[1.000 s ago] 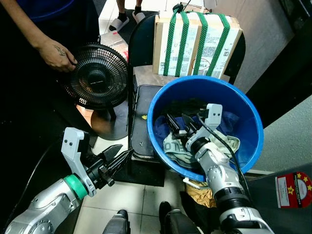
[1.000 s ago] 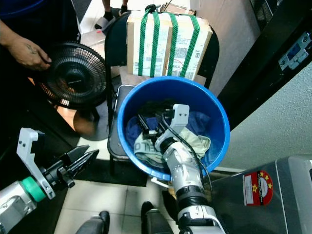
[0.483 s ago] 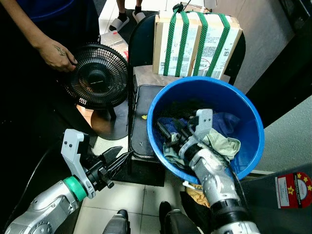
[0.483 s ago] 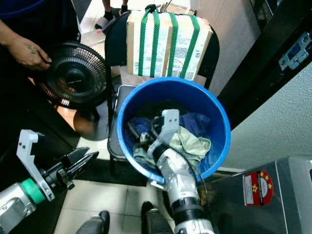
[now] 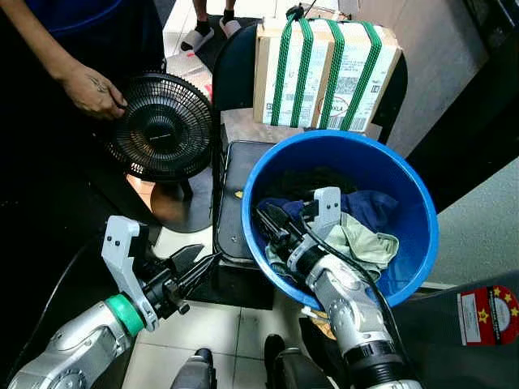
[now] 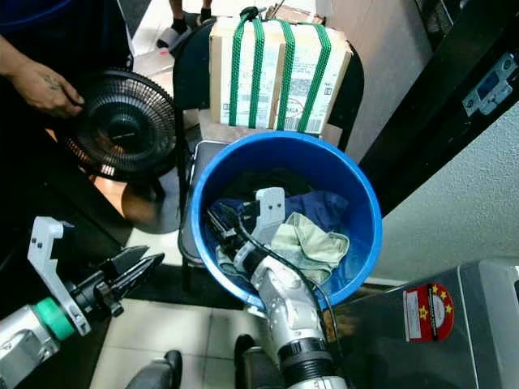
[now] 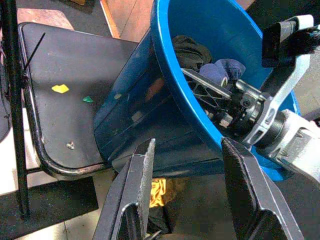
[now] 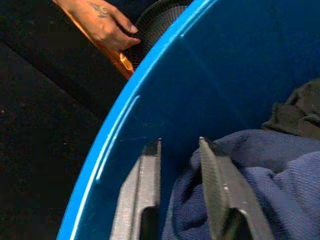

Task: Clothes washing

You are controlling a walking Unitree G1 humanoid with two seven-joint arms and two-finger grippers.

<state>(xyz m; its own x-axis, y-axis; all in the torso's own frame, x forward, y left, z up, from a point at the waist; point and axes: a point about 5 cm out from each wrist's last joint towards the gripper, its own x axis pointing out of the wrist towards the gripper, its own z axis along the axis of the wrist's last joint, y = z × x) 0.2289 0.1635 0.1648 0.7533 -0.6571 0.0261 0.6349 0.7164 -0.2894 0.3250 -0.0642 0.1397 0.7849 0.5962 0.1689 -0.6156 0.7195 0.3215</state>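
A blue bucket (image 5: 340,134) stands in front of me with a navy cloth (image 5: 369,203), a pale green cloth (image 5: 361,243) and a black cloth (image 5: 308,180) in it. My right gripper (image 5: 272,217) reaches into the bucket near its left inner wall. Its fingers are a little apart, with the blue wall showing between them in the right wrist view, so the right gripper (image 8: 177,145) is open. The navy cloth (image 8: 260,165) lies against one finger. My left gripper (image 5: 207,255) hangs low outside the bucket on its left, open and holding nothing.
A person's hand (image 5: 96,87) holds a black fan (image 5: 160,128) at the left. Behind the bucket a cardboard box with green straps (image 5: 324,65) rests on a chair. The bucket leans over a black seat (image 5: 231,194). A grey machine with a red sticker (image 5: 486,316) is at the lower right.
My right gripper has moved left across the bucket to its left wall, off the pale green cloth. The left arm has hardly moved.
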